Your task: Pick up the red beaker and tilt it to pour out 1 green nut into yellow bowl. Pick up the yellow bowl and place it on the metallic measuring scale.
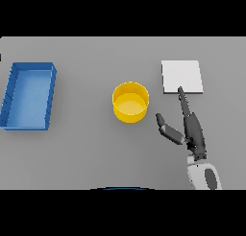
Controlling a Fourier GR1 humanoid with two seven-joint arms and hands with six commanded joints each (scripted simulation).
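1. Although the task starts with a red beaker, none shows anywhere on the grey table (86, 158); no green nut is visible either, so the pour step can't be judged from this view.
2. Yellow bowl (130, 102) stands upright near table centre, opening up. Its inside looks plain yellow; if a nut is in it, I can't make it out.
3. Metallic measuring scale (181, 76) is the flat pale square plate at about 2 o'clock from the bowl, near it but apart, nothing on it. That keeps the carry short.
4. Right hand (185, 127) sits at roughly 4 o'clock from the bowl, fingers straight and relaxed, holding nothing. Longest fingertip points to 12 o'clock and overlaps the scale's near edge; thumb spreads toward 10 o'clock, toward the bowl. Looks staged between bowl and scale, splayed wide for a side grasp on the bowl, my guess.
5. Left hand not in frame.
6. Blue tray (9, 98), a rectangular bin, lies at 9 o'clock from the bowl, well apart, at the table's left side, interior bare. Likely a distractor.
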